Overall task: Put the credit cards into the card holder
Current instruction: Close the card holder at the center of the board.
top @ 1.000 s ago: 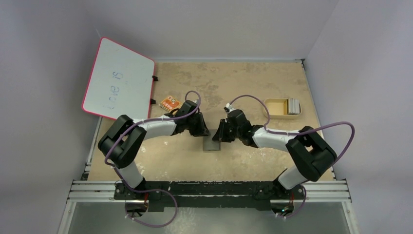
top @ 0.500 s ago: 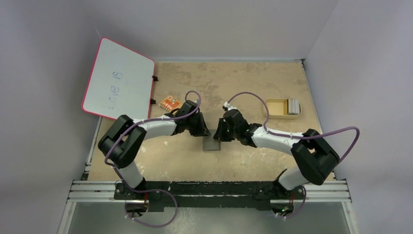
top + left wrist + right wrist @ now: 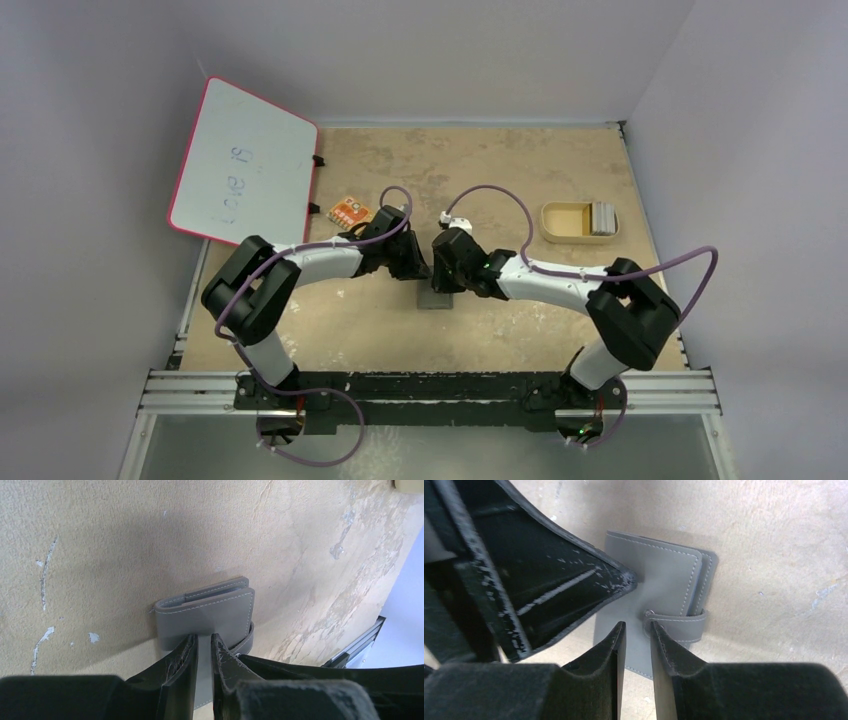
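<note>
Both pincers: I'm crowding them over the card holder (image 3: 434,298), mid-table.
R pincer (image 3: 637,625): I'm swinging it in leftward vs a sec ago, fingers parting a slit by the snap stud (image 3: 647,613), gripping nothing.
L pincer (image 3: 203,637): I'm keeping still at the holder, pinching nothing.
Meaning: prob. I'm starting the unsnap; holder's lying closed.
Credit cards (image 3: 602,217): sitting in tan tray (image 3: 562,222), far R.
Surface/room: scuffed tan table (image 3: 520,160); whiteboard (image 3: 243,165) leaning L; grey walls.
</note>
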